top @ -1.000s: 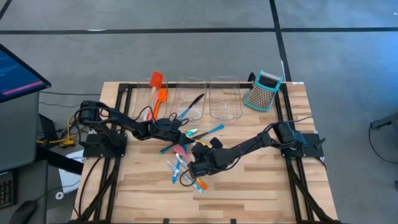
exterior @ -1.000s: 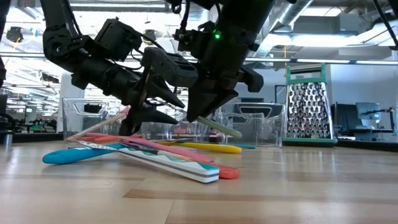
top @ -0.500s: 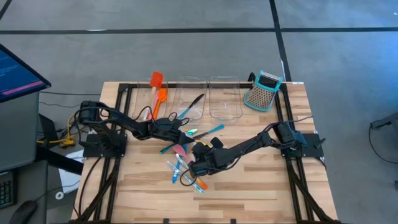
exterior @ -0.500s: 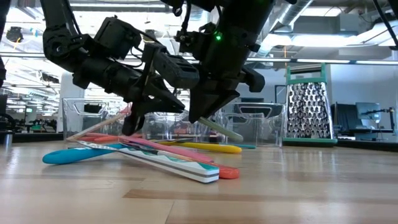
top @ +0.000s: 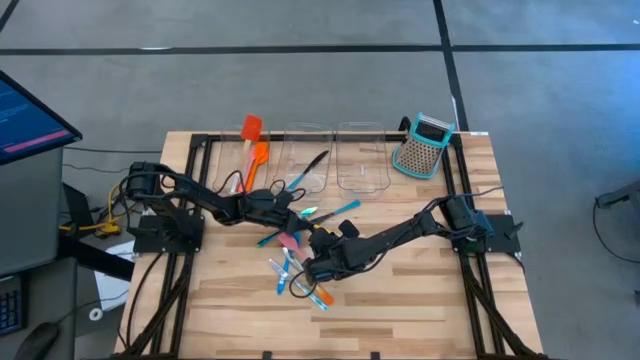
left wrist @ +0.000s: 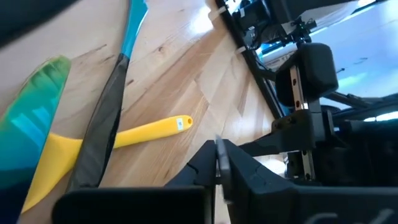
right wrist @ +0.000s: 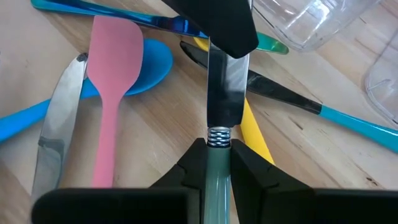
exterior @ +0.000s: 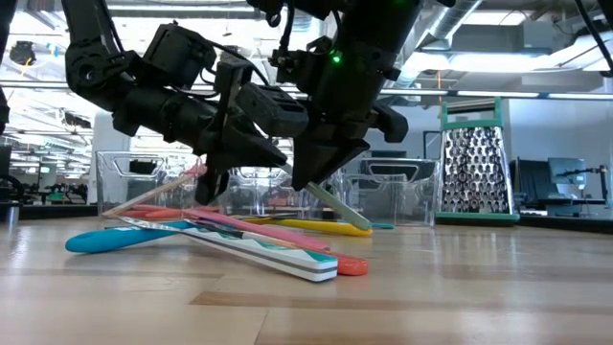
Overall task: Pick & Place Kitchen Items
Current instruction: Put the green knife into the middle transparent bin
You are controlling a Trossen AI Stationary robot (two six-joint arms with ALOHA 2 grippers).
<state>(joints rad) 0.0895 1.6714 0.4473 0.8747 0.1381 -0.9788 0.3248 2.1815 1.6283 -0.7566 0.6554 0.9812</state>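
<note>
A knife with a pale green handle (exterior: 340, 206) and a metal blade (right wrist: 224, 81) hangs between my two grippers above a pile of kitchen items (top: 295, 270): pink, blue, teal and yellow utensils lying crossed on the table. My right gripper (right wrist: 217, 152) is shut on the handle. My left gripper (left wrist: 219, 163) comes from the table's left and is shut on the blade's far end. A yellow spoon (left wrist: 143, 132) and a teal-handled black piece (left wrist: 109, 118) lie flat under them. My left gripper pinches the tip end of the knife's blade (right wrist: 222, 62) between its two shut fingers (right wrist: 217, 25). In its own wrist view only a thin bright edge (left wrist: 218, 163) shows between them. My right gripper pinches the pale green handle (right wrist: 217, 171) just behind its ribbed metal collar (right wrist: 217, 137), between the two fingers, which slant down from above. The handle's free end (exterior: 356, 222) slants down toward the table's right, close to the tabletop; the blade runs on to the left gripper.
Clear bins (top: 305, 160) (top: 362, 162) stand at the far middle, one holding a black utensil. The teal-and-grey grater (top: 423, 145) stands at the far right. Red and orange spatulas (top: 254, 145) lie far left. A black frame (top: 190, 200) borders the table.
My left gripper has shut: its fingers stood spread a second ago and now meet on the blade's end. The knife's handle end has tipped lower toward the table. My right gripper has kept its hold.
</note>
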